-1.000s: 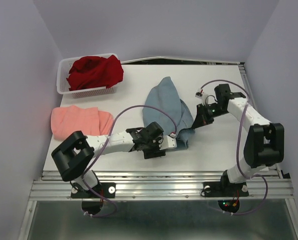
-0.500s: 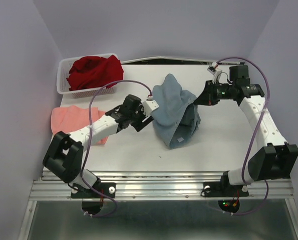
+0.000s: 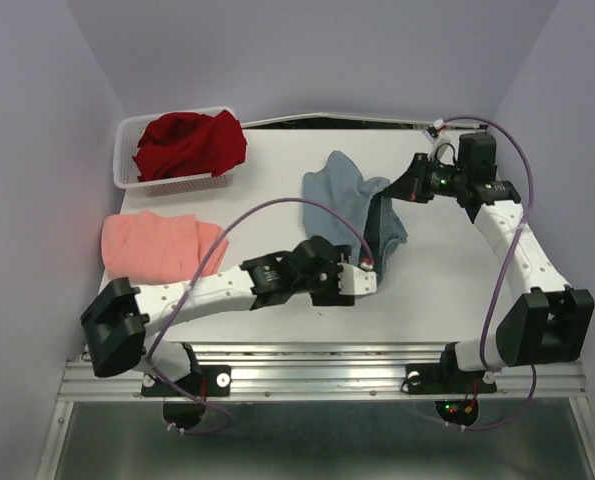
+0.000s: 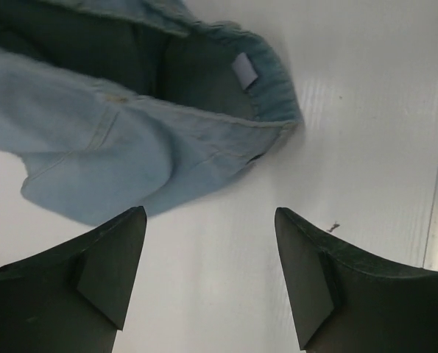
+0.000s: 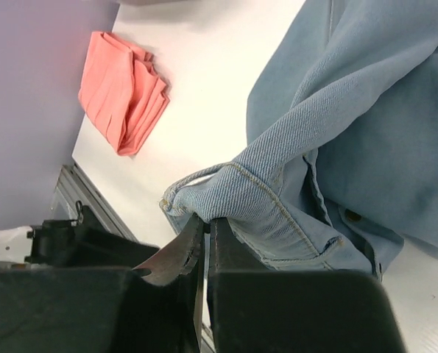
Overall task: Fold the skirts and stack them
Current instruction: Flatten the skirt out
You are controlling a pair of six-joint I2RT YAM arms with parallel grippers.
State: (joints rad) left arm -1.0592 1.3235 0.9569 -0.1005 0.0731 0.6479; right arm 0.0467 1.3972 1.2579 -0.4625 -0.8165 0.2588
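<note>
1. Currently, blue-grey skirt: on table, edge lifted, clamped in right gripper.
2. Left gripper: spread wide, empty, near skirt's waistband.
3. Salmon-pink skirt: folded, table's left.
4. Dark red skirt: heaped in white basket.

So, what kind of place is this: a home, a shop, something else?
Most likely a robot test cell in a lab: the left arm and right arm are bolted to a metal rail at a white table, enclosed by plain lilac walls.

The blue-grey skirt runs off the left wrist view's top edge.
</note>
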